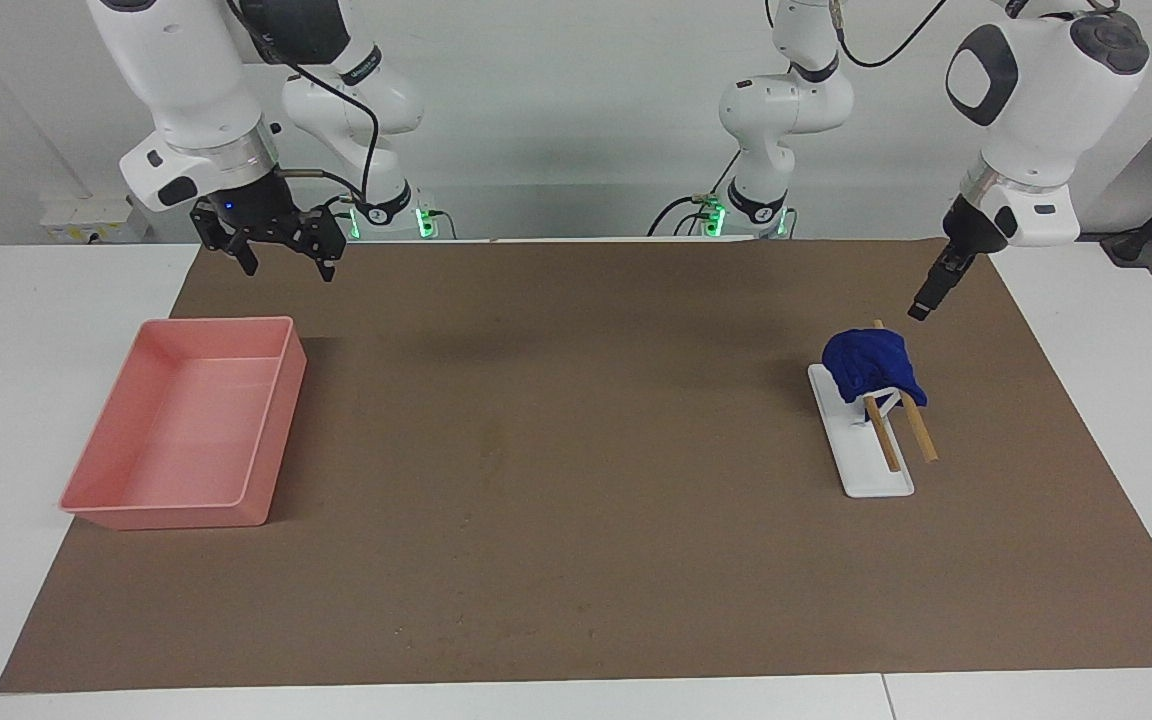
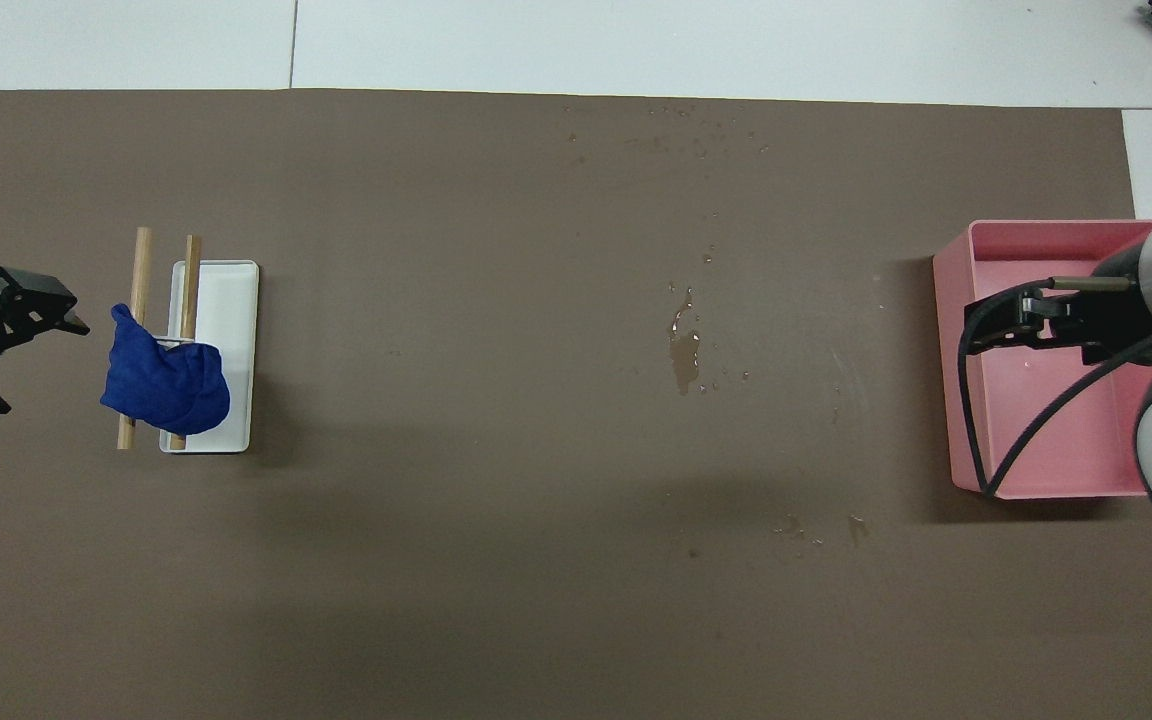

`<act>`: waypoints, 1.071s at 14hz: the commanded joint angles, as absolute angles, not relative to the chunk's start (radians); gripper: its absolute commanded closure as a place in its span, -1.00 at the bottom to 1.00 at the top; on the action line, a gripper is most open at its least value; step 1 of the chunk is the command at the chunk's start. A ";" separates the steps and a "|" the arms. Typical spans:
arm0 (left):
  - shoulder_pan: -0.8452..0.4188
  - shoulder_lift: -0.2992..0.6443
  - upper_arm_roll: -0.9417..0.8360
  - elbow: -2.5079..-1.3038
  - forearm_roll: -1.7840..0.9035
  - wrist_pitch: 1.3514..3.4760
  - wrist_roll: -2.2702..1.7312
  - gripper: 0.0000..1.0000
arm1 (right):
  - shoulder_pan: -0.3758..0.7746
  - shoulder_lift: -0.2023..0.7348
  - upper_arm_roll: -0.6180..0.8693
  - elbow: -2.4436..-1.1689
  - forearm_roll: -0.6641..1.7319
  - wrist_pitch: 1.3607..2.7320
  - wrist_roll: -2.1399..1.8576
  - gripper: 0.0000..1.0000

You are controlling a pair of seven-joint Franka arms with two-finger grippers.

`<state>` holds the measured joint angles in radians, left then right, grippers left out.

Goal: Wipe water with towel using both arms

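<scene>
towel: small royal-blue bunched cloth (image 1: 871, 364) draped over two wooden dowels (image 1: 898, 432) on a white rack (image 1: 861, 445), toward the left arm's end of the bench (image 1: 576, 480)
left gripper (image 1: 926, 300): held in the air just beside the towel, apart from it; jaws open, nothing gripped
right gripper (image 1: 281, 250): waiting over the pink plastic tray (image 1: 186, 430); jaws open, empty
water: puddle (image 2: 683, 345) seen mid-bench on the brown mat

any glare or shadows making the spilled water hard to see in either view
Overhead view: the water puddle on the brown mat shows as a darker patch with small glints, easy to spot. Facing view: the same stretch of mat looks evenly dull, so the water barely shows; soft shadow lies beside the pink plastic tray.
</scene>
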<state>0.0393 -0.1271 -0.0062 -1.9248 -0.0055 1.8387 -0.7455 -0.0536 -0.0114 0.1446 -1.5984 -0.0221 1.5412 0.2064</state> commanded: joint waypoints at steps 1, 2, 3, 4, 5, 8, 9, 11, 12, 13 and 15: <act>0.035 -0.157 -0.014 -2.057 0.002 1.961 -0.784 -1.00 | -0.066 -0.012 0.150 -1.594 -0.018 1.529 0.183 -1.00; 0.035 -0.156 -0.014 -2.100 0.000 2.009 -0.788 -1.00 | -0.066 -0.012 0.152 -1.594 -0.018 1.529 0.183 -1.00; 0.035 -0.150 -0.014 -2.121 0.000 2.037 -0.804 -1.00 | -0.066 -0.011 0.152 -1.594 -0.018 1.529 0.183 -1.00; 0.035 -0.134 -0.014 -2.134 0.000 2.048 -0.837 -1.00 | -0.066 -0.011 0.150 -1.594 -0.018 1.529 0.183 -1.00; 0.028 -0.123 -0.014 -2.138 0.002 2.057 -0.876 -1.00 | -0.066 -0.011 0.152 -1.594 -0.018 1.529 0.183 -1.00; 0.020 -0.117 -0.014 -2.199 0.002 2.135 -0.917 -1.00 | -0.066 -0.012 0.152 -1.594 -0.018 1.529 0.183 -1.00; 0.020 -0.115 -0.014 -2.204 0.002 2.154 -0.919 -1.00 | -0.066 -0.011 0.152 -1.594 -0.018 1.529 0.183 -1.00; 0.011 -0.092 -0.015 -2.207 0.002 2.170 -0.945 -1.00 | -0.066 -0.011 0.150 -1.594 -0.018 1.529 0.183 -1.00; 0.008 -0.089 -0.015 -2.207 0.002 2.184 -0.954 -1.00 | -0.066 -0.011 0.152 -1.594 -0.018 1.529 0.183 -1.00; 0.008 -0.086 -0.015 -2.209 0.002 2.189 -0.954 -1.00 | -0.066 -0.011 0.152 -1.594 -0.018 1.529 0.183 -1.00; 0.003 -0.080 -0.018 -2.214 0.002 2.189 -0.946 -0.47 | -0.066 -0.011 0.150 -1.594 -0.018 1.529 0.183 -1.00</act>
<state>0.0212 -0.0799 -0.0243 -2.1933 -0.0056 2.1632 -0.9286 -0.0536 -0.0114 0.1446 -1.5984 -0.0221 1.5412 0.2064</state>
